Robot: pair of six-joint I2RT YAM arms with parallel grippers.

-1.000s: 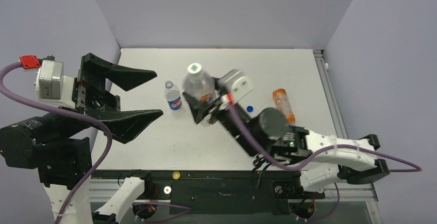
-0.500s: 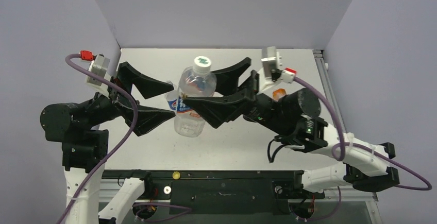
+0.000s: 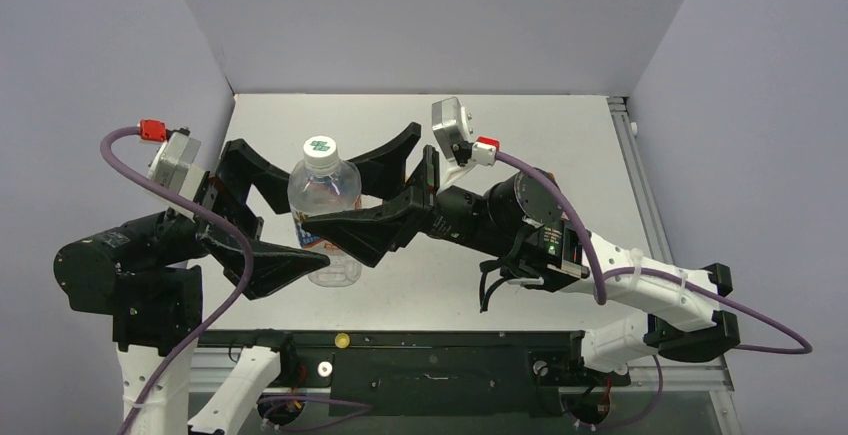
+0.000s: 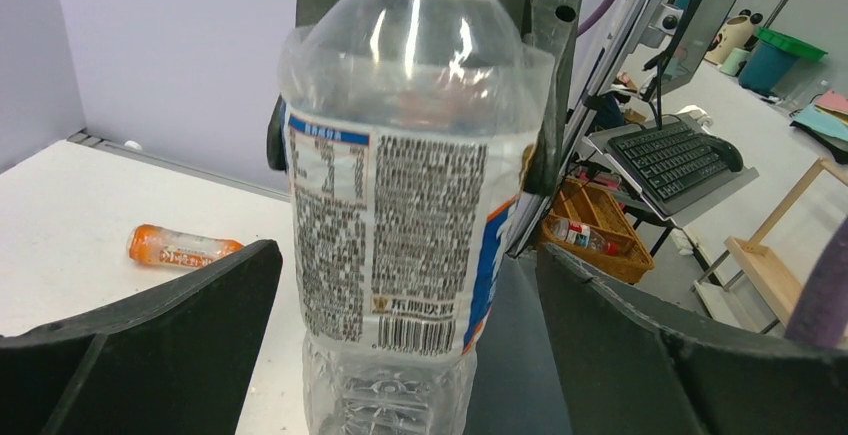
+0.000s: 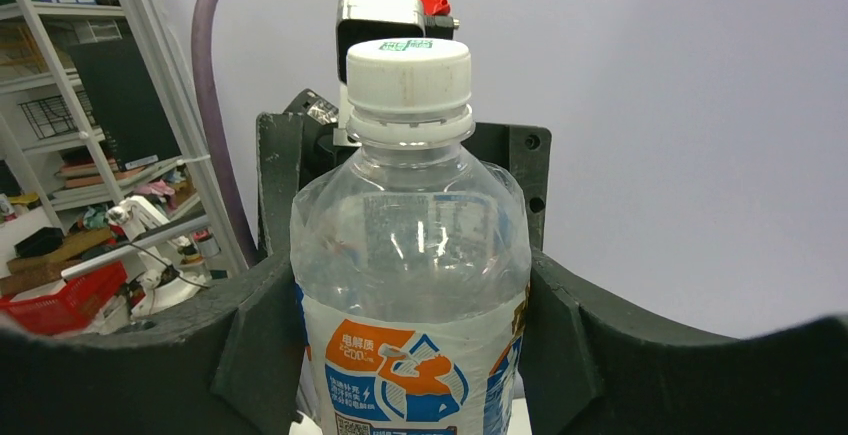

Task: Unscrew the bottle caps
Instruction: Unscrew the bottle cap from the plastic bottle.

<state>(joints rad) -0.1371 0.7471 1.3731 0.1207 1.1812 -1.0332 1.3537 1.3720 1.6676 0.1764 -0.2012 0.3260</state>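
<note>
On my left, the left gripper [image 3: 305, 213] is spread wide, with one finger on each side of the water bottle [image 3: 325, 195], around the label. Through its wrist camera I see a sliver of space between each finger [image 4: 150, 345] and the plastic. It brackets the bottle without squeezing it.

In the middle, the water bottle stands upright between the two arms. It is clear, with a white, blue and orange label. Its white cap [image 3: 321, 148], which has a green mark on top, is seated on the neck. The cap sits above both sets of fingers and neither touches it. The bottle's base is well clear of the table [image 3: 560, 135], though the wrist views cut off the lower end.

From the right, the right gripper [image 3: 332, 195] is clamped on the bottle's body just under the shoulder. Its fingers [image 5: 610, 355] press against opposite sides at about the label's top edge. The two grippers face each other across the bottle.

Farther right, an orange bottle [image 4: 183, 246] lies on its side on the table, well apart from the held bottle. I see it only through the left wrist camera, and it is too small there to tell whether it has a cap.
</note>
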